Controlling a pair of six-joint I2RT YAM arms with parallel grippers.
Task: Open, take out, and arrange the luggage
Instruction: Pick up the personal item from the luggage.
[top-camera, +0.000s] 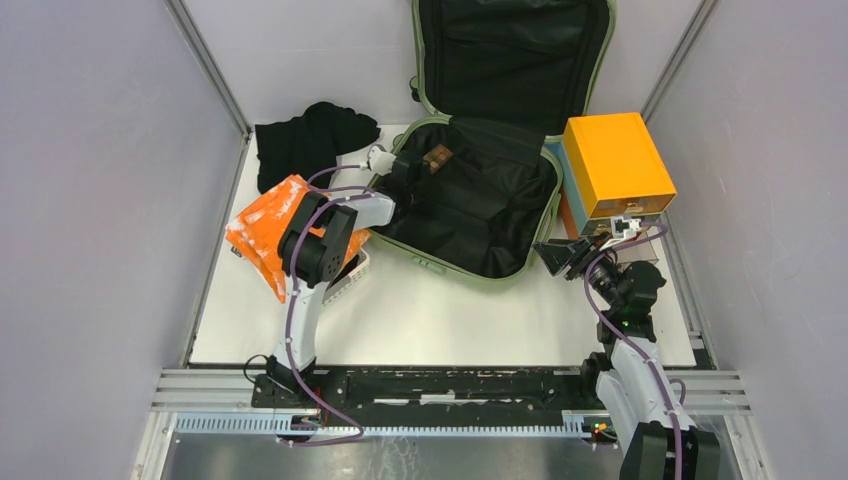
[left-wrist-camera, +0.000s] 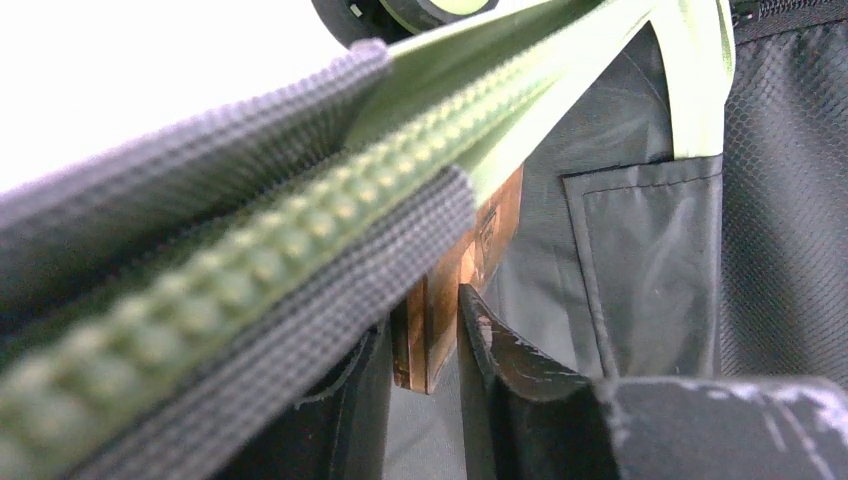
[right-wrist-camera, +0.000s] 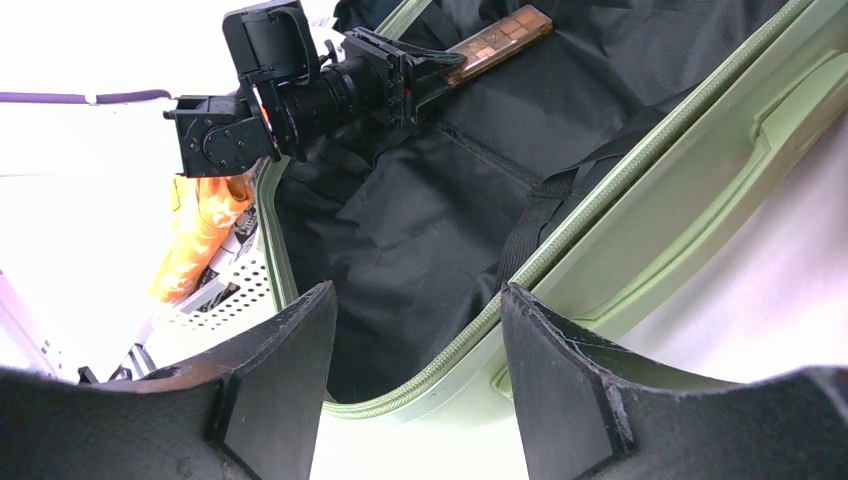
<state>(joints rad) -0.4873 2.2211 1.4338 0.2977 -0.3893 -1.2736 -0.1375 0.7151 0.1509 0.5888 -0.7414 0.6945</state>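
Observation:
The sage-green luggage (top-camera: 553, 200) lies open mid-table, its lid (top-camera: 510, 60) leaning on the back wall and its black lining showing. A flat brown bar (top-camera: 437, 157) sits in the far-left corner of its lower half. My left gripper (top-camera: 422, 166) reaches over the zip edge, and its fingers stand on both sides of the bar (left-wrist-camera: 470, 270), the gripper (left-wrist-camera: 425, 340) part open. In the right wrist view the bar (right-wrist-camera: 500, 35) juts from that gripper (right-wrist-camera: 430, 75). My right gripper (top-camera: 560, 255) hovers open and empty (right-wrist-camera: 418, 340) by the luggage's near-right rim (right-wrist-camera: 650, 230).
An orange box (top-camera: 615, 165) on a light-blue one stands right of the luggage, close to my right gripper. A black cloth (top-camera: 305, 140) lies at the back left. A white perforated basket (top-camera: 350, 275) holds an orange packet (top-camera: 265, 235) under my left arm. Walls close in on both sides.

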